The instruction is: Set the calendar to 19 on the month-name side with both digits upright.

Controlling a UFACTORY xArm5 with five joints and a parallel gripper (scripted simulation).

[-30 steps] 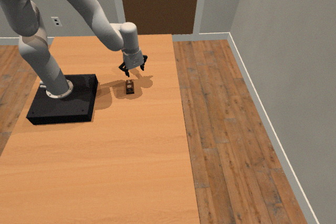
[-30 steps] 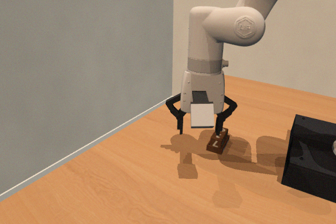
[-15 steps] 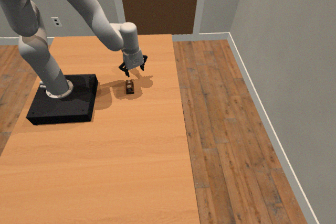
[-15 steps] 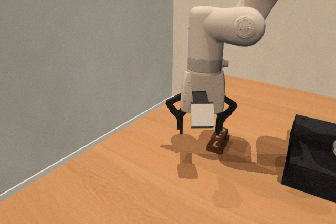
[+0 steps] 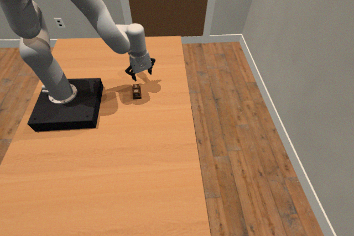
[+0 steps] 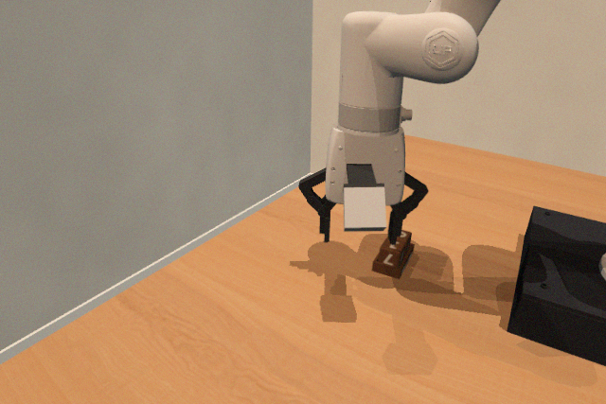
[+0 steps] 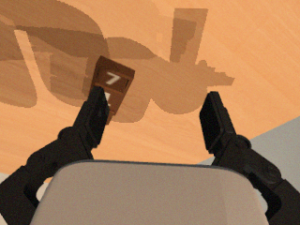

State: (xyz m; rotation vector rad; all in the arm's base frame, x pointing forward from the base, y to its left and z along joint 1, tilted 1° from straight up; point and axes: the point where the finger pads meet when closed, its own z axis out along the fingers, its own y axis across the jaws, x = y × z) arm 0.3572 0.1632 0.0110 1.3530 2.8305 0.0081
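My gripper (image 5: 142, 77) (image 6: 359, 242) (image 7: 155, 100) is open and empty, above the table and off to one side of the calendar. A small dark brown tray (image 6: 386, 269) (image 5: 137, 97) sits on the table. A brown cube (image 6: 388, 259) (image 7: 112, 79) with a pale 7 on top is at one end of it. A second brown cube (image 6: 403, 240) (image 7: 109, 99) is beside it and looks a little higher; its top mark is partly hidden by one finger in the exterior view and the wrist view. The month's name and the front digits cannot be read.
The robot's black base plate (image 5: 65, 116) (image 6: 562, 287) stands on the table (image 5: 114, 176) (image 6: 220, 341), to the left of the tray in the top view. The table's long edge lies to the right there. Arm shadows fall around the tray.
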